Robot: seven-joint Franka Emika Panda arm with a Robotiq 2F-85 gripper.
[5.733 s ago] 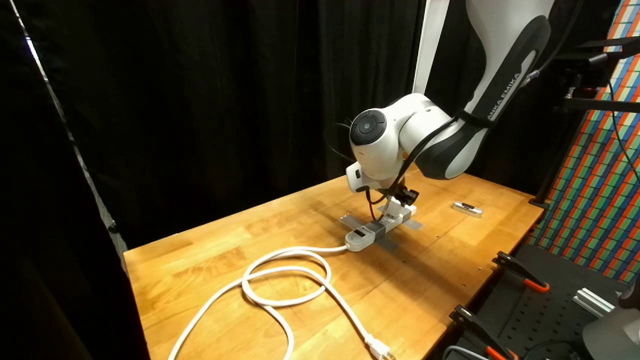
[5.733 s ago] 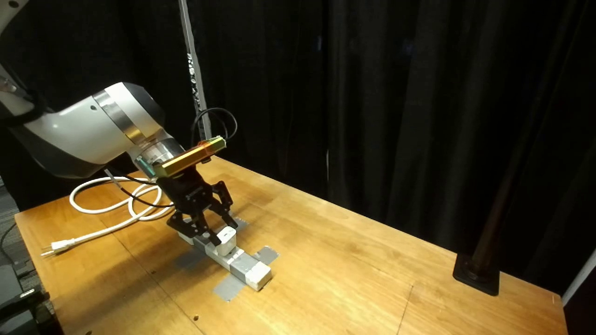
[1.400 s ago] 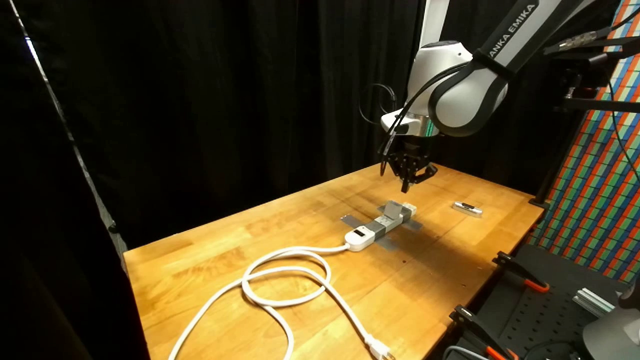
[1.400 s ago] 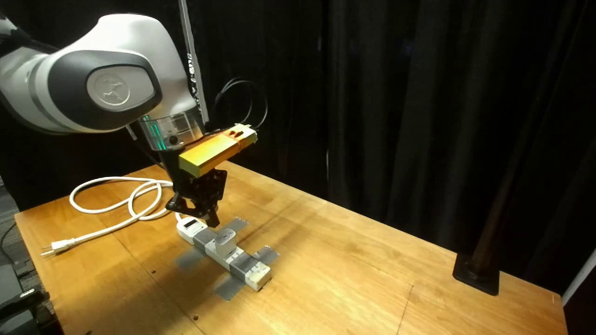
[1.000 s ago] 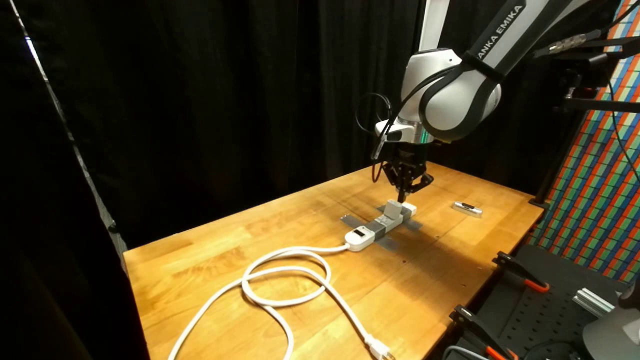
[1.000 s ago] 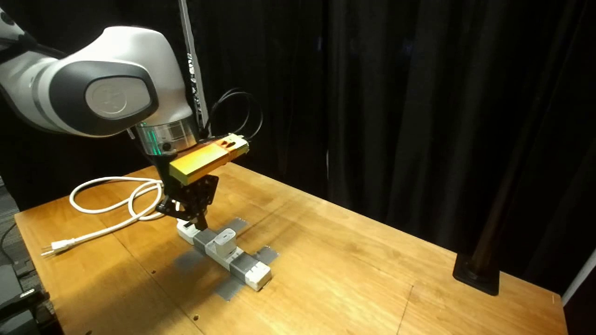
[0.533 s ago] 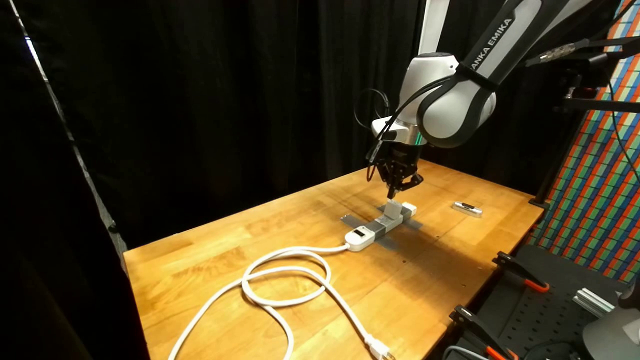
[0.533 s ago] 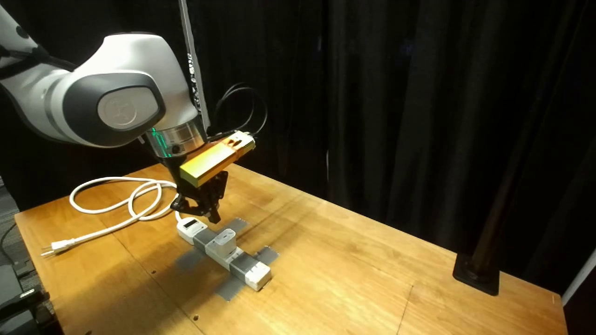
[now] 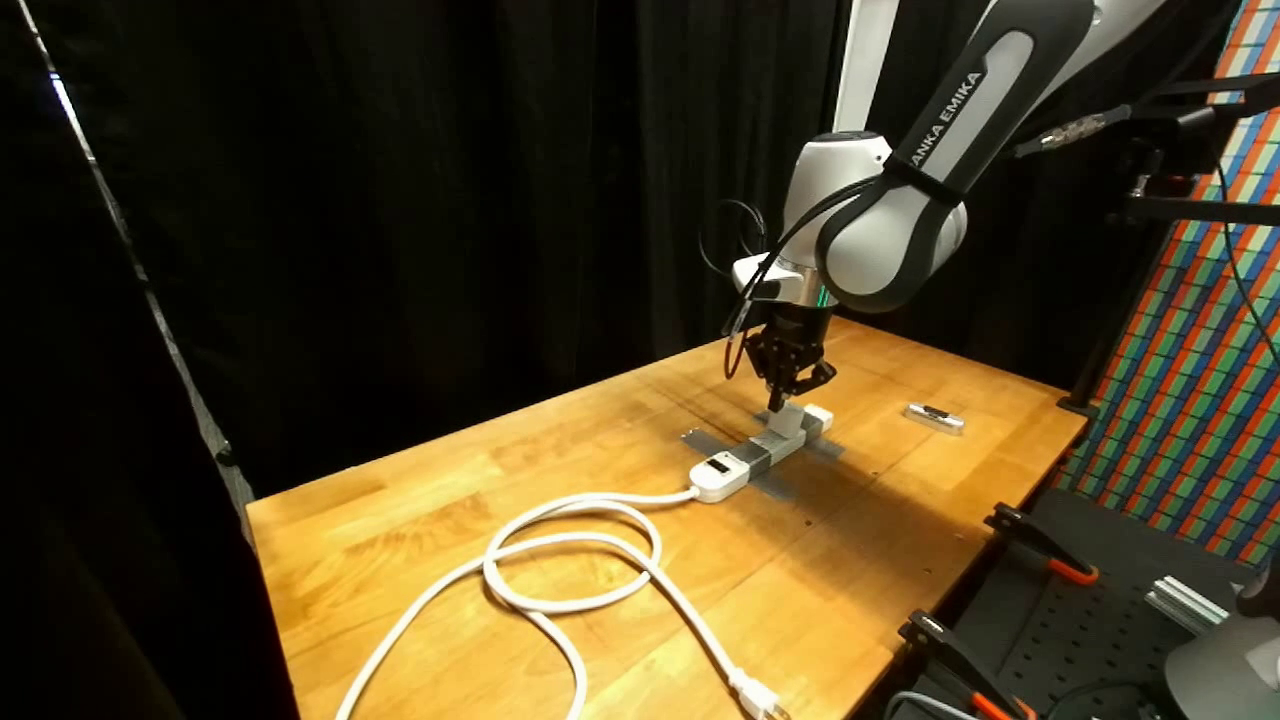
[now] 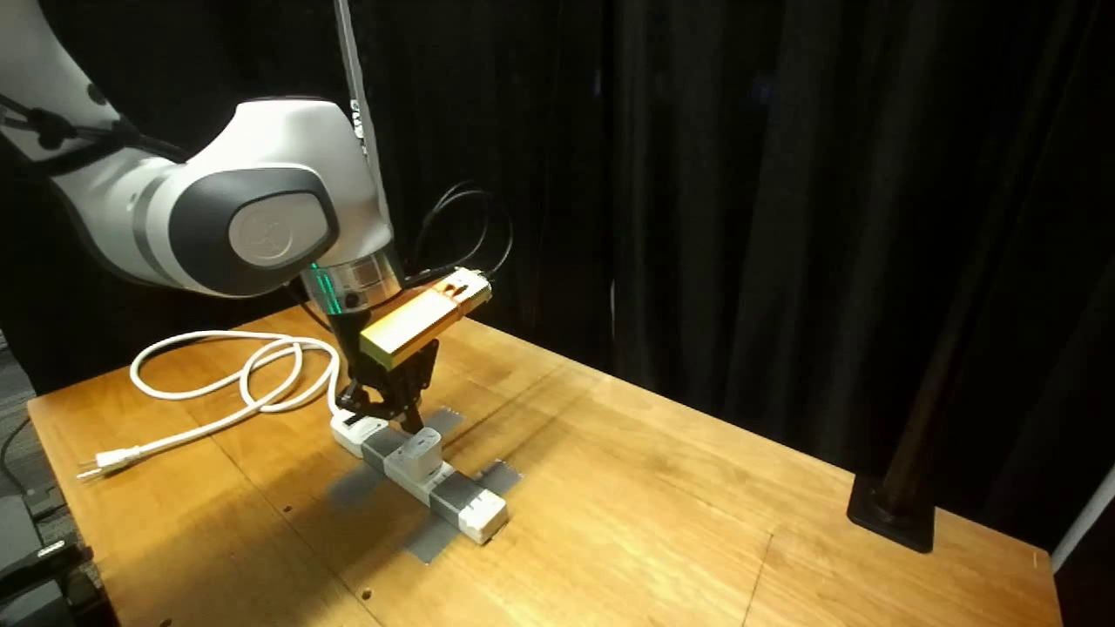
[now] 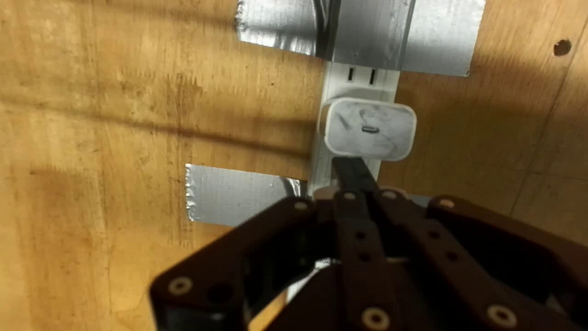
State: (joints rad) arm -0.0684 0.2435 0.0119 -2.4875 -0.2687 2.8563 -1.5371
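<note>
While the arm [image 9: 965, 125] reads "ANKA EMIKA", the gripper [image 11: 354, 172], closed, perhaps touches the charger [image 11: 371, 133].

A white charger [image 11: 390, 142] stands on the power strip [image 10: 407, 477], just beside the end effector [image 10: 413, 425]. Its port [image 11: 370, 130] faces up.

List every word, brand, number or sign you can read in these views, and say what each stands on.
"ANKA EMIKA": on the robot arm; its start does not show.
Round emblem on the arm: too blurred to read.
White charger: faint grey marks on its face, no legible text.
Power strip: no legible text.
Black clamps: pale marks, too small to read.
</note>
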